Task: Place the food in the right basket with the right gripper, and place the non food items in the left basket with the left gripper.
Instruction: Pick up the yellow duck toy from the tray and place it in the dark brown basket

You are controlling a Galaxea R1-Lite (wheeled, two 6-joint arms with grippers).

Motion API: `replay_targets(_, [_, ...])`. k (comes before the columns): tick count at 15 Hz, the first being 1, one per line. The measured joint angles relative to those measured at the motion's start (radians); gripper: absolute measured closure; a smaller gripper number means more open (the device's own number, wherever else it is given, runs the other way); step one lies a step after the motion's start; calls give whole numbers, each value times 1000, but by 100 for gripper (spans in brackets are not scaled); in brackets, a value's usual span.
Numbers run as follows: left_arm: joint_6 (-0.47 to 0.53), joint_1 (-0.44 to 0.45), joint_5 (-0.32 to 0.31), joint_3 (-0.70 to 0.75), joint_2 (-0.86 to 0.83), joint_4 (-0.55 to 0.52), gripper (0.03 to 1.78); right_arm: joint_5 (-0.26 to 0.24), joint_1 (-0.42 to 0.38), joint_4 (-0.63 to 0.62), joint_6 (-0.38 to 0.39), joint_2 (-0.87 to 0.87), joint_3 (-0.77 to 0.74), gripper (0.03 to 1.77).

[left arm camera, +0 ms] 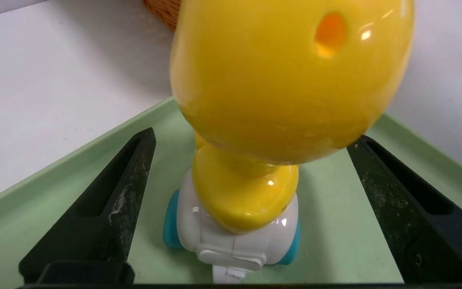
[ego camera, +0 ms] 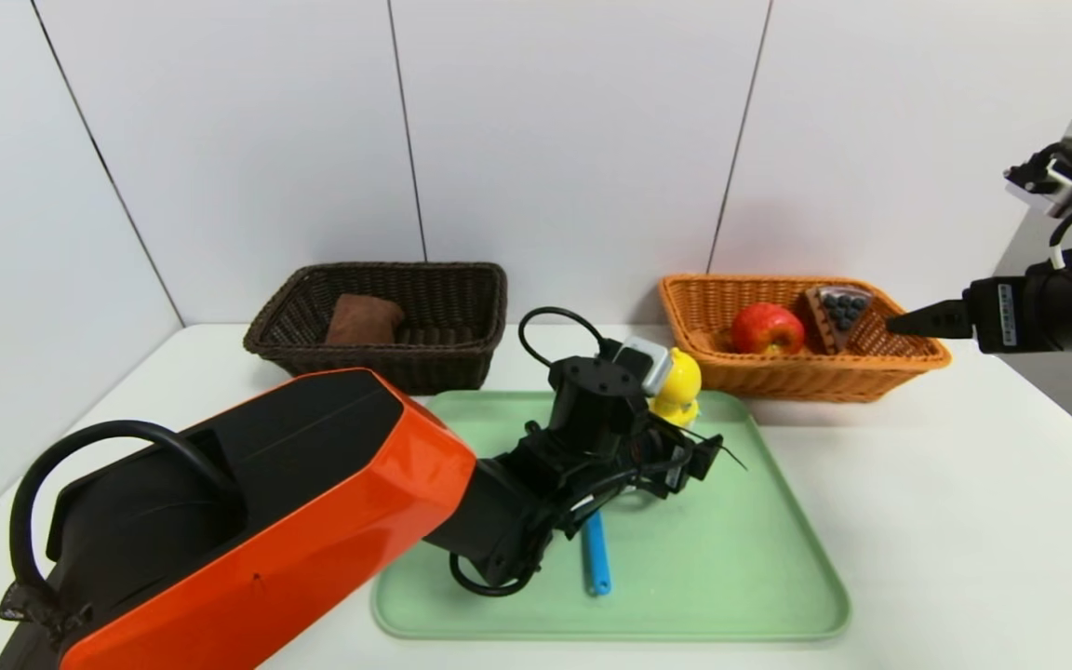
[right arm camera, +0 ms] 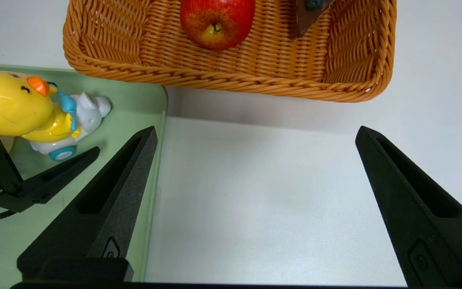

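A yellow duck toy on a white cart with teal wheels stands upright at the far end of the green tray. My left gripper is open, one finger on each side of the toy's base, with gaps on both sides. A blue pen lies on the tray beneath the left wrist. The orange right basket holds a red apple and a blueberry cake slice. My right gripper hangs open and empty by that basket's right end.
The dark brown left basket at the back left holds a brown folded item. My orange left arm covers the tray's near-left part. White walls close off the back of the table.
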Motion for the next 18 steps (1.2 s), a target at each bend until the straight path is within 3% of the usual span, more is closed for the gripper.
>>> replay_targets(18, [2,10,1,-54,43,-1,12,2,1,0,-4,-6,15,9])
